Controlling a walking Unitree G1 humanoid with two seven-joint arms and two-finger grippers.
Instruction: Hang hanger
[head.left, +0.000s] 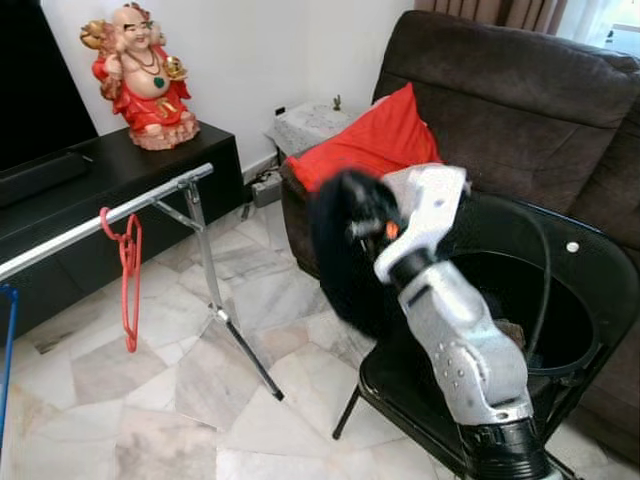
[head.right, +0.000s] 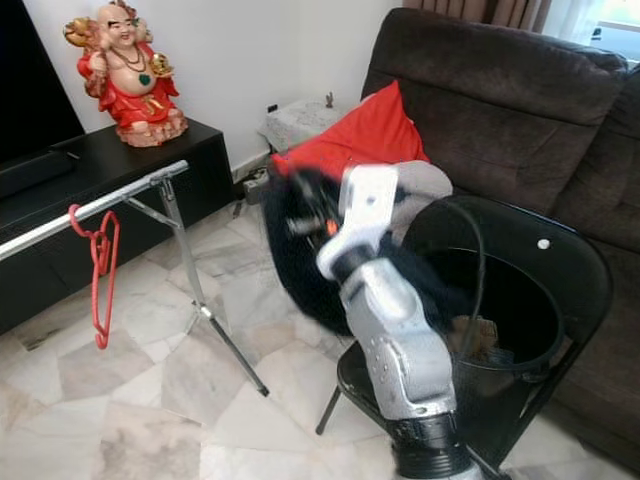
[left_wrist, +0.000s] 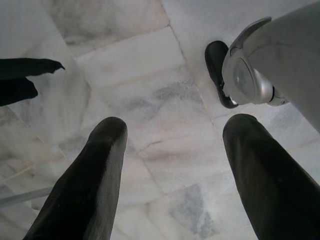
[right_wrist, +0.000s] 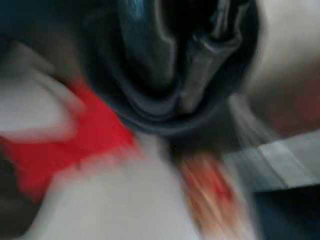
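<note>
A red hanger (head.left: 129, 272) hangs by its hook from a silver rail (head.left: 90, 226) of a drying rack at the left. My right arm (head.left: 455, 330) is raised in the middle of the view. Its gripper (head.left: 345, 235) holds a motion-blurred black cloth in front of the sofa, well to the right of the rail. The right wrist view is smeared into dark and red shapes. My left gripper (left_wrist: 176, 127) hangs open over the marble floor with nothing between its fingers (left_wrist: 105, 137).
A black folding chair (head.left: 590, 270) holding a black tub stands right behind my right arm. A brown sofa (head.left: 520, 110) with a red cushion (head.left: 375, 140) lies beyond. A figurine (head.left: 142, 75) sits on a black cabinet. The rack's leg (head.left: 235, 335) slants across the floor.
</note>
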